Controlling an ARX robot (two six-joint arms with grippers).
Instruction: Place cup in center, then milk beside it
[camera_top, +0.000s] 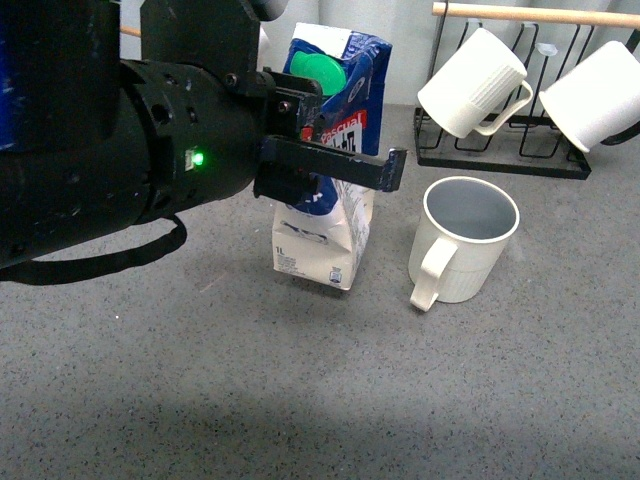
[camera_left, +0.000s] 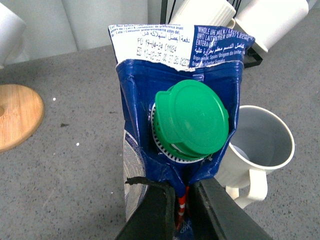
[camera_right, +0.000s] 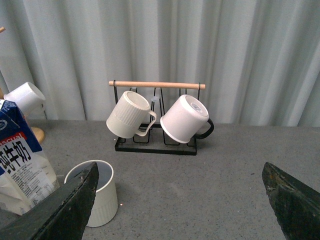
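The milk (camera_top: 318, 245) sits tilted at nine o'clock of the cup (camera_top: 466, 238), just beside it, with the left gripper (camera_left: 181, 207) clamping its top, probably to keep it steady on the surface (camera_top: 300, 400), while the right gripper (camera_right: 180, 172) gapes empty.

Dark blue-and-white milk (camera_top: 325, 215) with green cap (camera_left: 190, 122); cream ribbed cup (camera_top: 462, 240), grey-blue inside.

A black wire mug rack (camera_top: 500, 165) with a wooden top bar (camera_top: 530, 14) stands in the upper right of the front view. Two mugs hang tilted from it: a ribbed white mug (camera_top: 470, 82) on the left and a smooth white mug (camera_top: 595, 95) with a dark handle on the right. A grey speckled tabletop (camera_top: 300, 400) fills the lower frame. A pale pleated curtain (camera_right: 225, 45) hangs behind the rack.
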